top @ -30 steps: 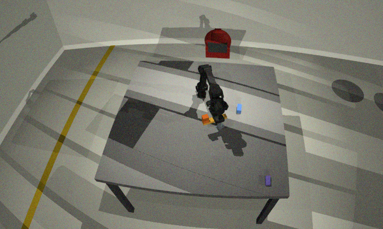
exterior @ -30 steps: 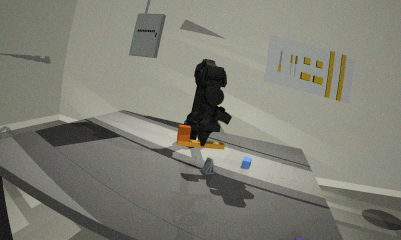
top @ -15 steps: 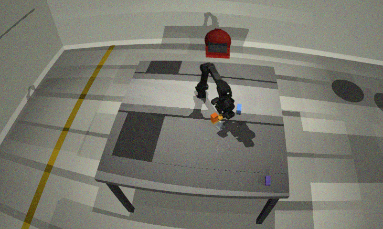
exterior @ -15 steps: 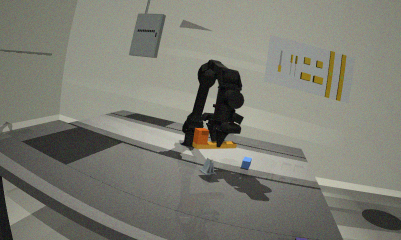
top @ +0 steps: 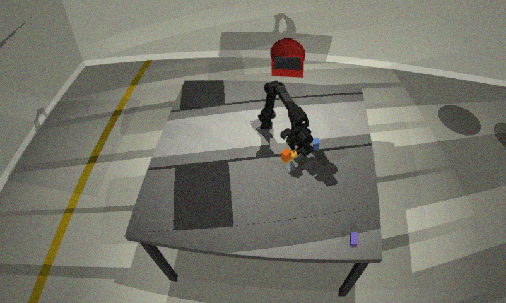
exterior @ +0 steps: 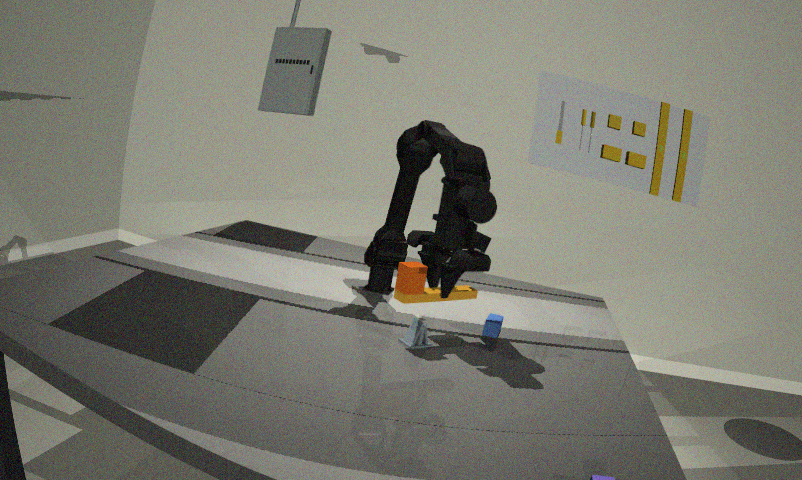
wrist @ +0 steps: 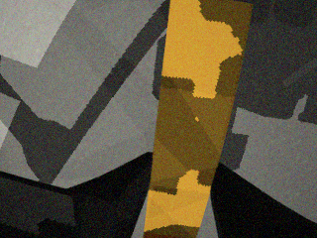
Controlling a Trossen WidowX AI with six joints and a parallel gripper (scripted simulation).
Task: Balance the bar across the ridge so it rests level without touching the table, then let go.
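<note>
My gripper (top: pixel 298 153) (exterior: pixel 441 289) (wrist: pixel 182 164) is shut on a flat yellow bar (top: pixel 294 153) (exterior: pixel 462 291) (wrist: pixel 198 47). An orange block (top: pixel 286 154) (exterior: pixel 411 277) sits on one end of the bar. I hold the bar roughly level, clear above the table (top: pixel 248 210) (exterior: pixel 274 368). The ridge (top: pixel 290 165) (exterior: pixel 417 333), a small grey wedge, stands on the table just below the bar, under its orange end in the top view. In the wrist view the bar runs up the middle and I cannot make out the ridge.
A small blue cube (top: pixel 315 143) (exterior: pixel 492 325) stands on the table right of the ridge. A purple block (top: pixel 354 238) (exterior: pixel 601 477) lies near the table's front right corner. The arm's base (top: pixel 265 122) (exterior: pixel 381 273) stands behind. A red cabinet (top: pixel 288 58) is beyond the table.
</note>
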